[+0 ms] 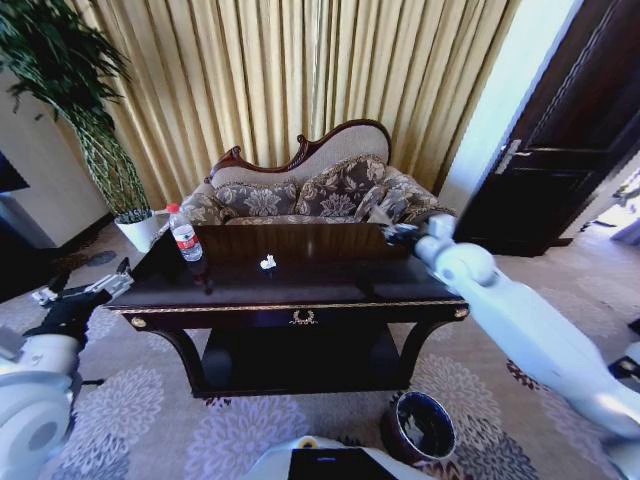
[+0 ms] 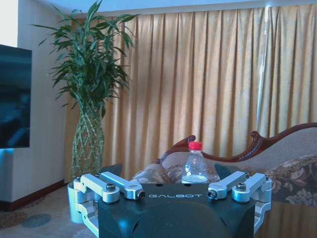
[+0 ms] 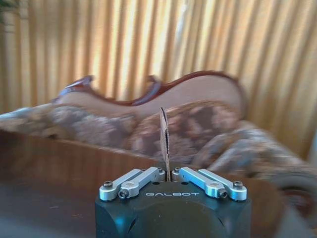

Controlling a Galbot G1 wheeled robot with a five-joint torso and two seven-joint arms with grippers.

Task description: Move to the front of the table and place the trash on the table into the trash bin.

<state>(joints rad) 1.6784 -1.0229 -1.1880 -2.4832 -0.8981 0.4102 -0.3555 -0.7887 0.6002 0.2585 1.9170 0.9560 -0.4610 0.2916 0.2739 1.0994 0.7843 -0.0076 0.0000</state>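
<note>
Bin (image 1: 420, 428): holds some pale trash | bottle (image 1: 185, 238) upright on table (image 1: 300, 290) | left pincer (image 1: 85, 290) spread | right pincer (image 1: 385, 222) pinched together.

Daylight glows through the gold curtains (image 1: 300, 80) behind the sofa (image 1: 320, 190), backlighting the room. The glossy table (image 1: 330, 285) mirrors the sofa back and the water bottle (image 1: 185, 238) in dark sheen. The head view bows strongly toward its edges, bending the door (image 1: 570, 130). In the right wrist view everything beyond the fingers (image 3: 165, 136) is smeared and soft; the left wrist view stays crisp.
</note>
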